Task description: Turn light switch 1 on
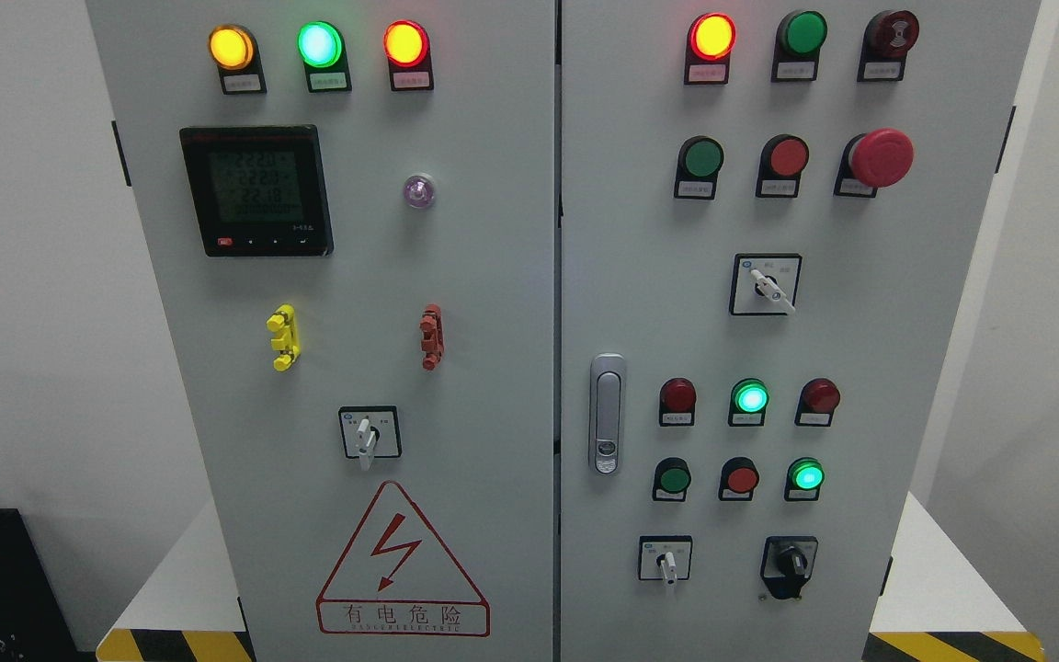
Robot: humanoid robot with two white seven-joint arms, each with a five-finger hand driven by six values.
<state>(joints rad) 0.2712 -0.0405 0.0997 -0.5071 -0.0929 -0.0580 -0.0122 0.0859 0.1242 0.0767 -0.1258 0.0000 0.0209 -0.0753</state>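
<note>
No robot hand or arm shows anywhere in the head view, so whether the fingers are wide, narrow or holding something cannot be told.

A grey cabinet (493, 276) with two doors fills the view. Which control counts as light switch 1 cannot be told, since the labels are too small to read. Of the likely ones, a white-handled rotary switch (368, 434) sits on the left door at about 7 o'clock from the centre, its handle pointing to 6 o'clock. A second white-handled switch (766, 285) is on the right door at 3 o'clock, its handle aimed towards 4 o'clock. A third (666, 559) lies at 5 o'clock, handle down, with a black knob (790, 563) beside it to the right.

Along the top of the left door, at 11 o'clock, amber (231, 48), green (320, 43) and red (405, 43) lamps glow. Below them is a digital meter (256, 191). A red lamp (711, 37) glows at 1 o'clock on the right door, and a red mushroom button (881, 157) stands out at 2 o'clock. A door latch (607, 414) sits just right of the seam. A red warning triangle (401, 561) is at 6 o'clock.
</note>
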